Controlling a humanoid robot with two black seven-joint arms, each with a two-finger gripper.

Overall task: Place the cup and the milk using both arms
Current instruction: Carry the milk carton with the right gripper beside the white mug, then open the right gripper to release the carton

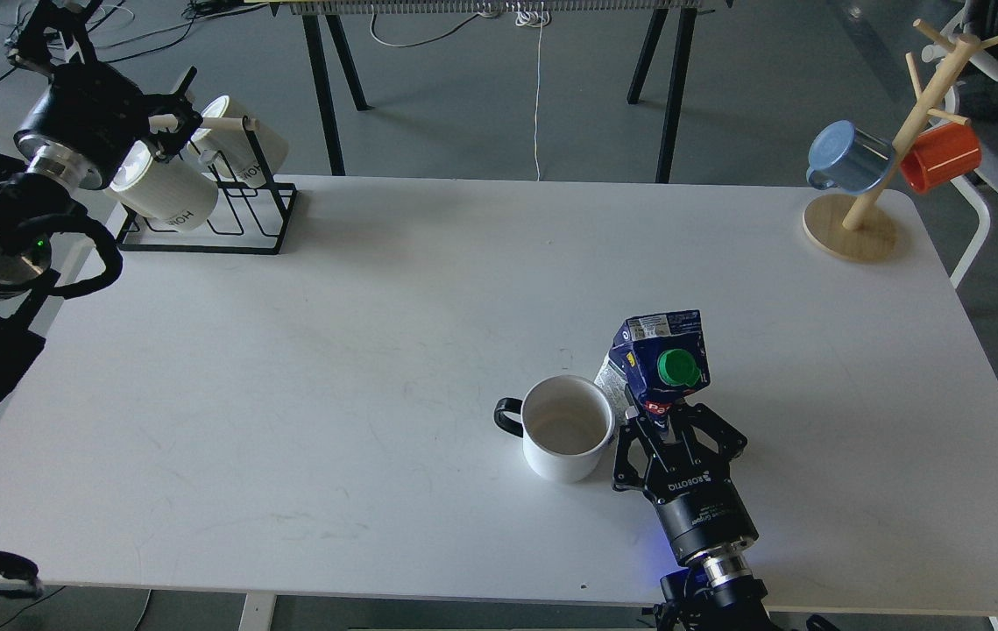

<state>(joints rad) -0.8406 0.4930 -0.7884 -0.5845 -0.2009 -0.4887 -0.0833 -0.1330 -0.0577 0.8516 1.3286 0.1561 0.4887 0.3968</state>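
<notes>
Milk, a small blue-and-white gable-top carton with green cap [658, 364], looks light and crushable; the right gripper [661, 421] pinches its lower body. Beside it, the smooth white mug with black handle [565, 429] seems rigid. The left gripper's [173, 123] fingers are open.

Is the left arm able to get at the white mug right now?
Probably yes: the table between the left gripper, up by the mug rack, and the mug is bare, though it's far.

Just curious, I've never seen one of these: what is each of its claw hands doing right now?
Left gripper: up by the cream mugs on the black rack; open.
Right gripper: shut on the milk, beside the cup.
</notes>
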